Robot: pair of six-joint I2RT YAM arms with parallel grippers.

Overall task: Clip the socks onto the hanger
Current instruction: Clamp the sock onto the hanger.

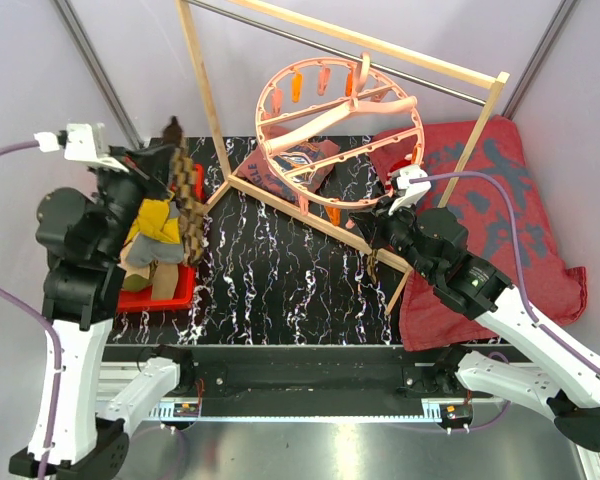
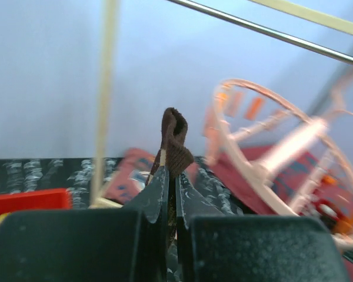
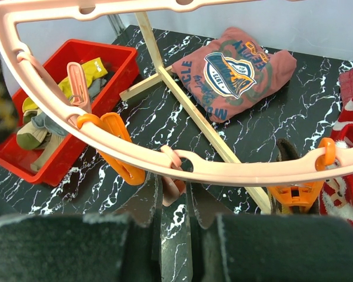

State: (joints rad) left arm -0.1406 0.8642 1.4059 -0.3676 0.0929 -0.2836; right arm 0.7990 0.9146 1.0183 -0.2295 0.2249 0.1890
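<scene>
A brown argyle sock (image 1: 188, 205) hangs over the red bin, and my left gripper (image 1: 170, 160) is shut on its upper part. In the left wrist view the sock's brown cuff (image 2: 174, 140) sticks up out of the shut left gripper (image 2: 170, 176). The salmon-pink ring hanger (image 1: 325, 118) hangs tilted from the wooden rack. My right gripper (image 1: 368, 222) is at the hanger's lower rim (image 3: 253, 170), shut on a small pink clip (image 3: 177, 176) hanging there. A mustard sock (image 3: 85, 73) and a grey one (image 3: 47, 120) lie in the bin.
The red bin (image 1: 175, 292) stands at the left with socks (image 1: 158, 220) in it. The wooden rack's base bar (image 1: 285, 208) crosses the black marble table. A folded red printed shirt (image 1: 300, 165) lies under the hanger. A large dark-red cloth (image 1: 500, 200) covers the right. Orange clips (image 3: 120, 147) flank the pink one.
</scene>
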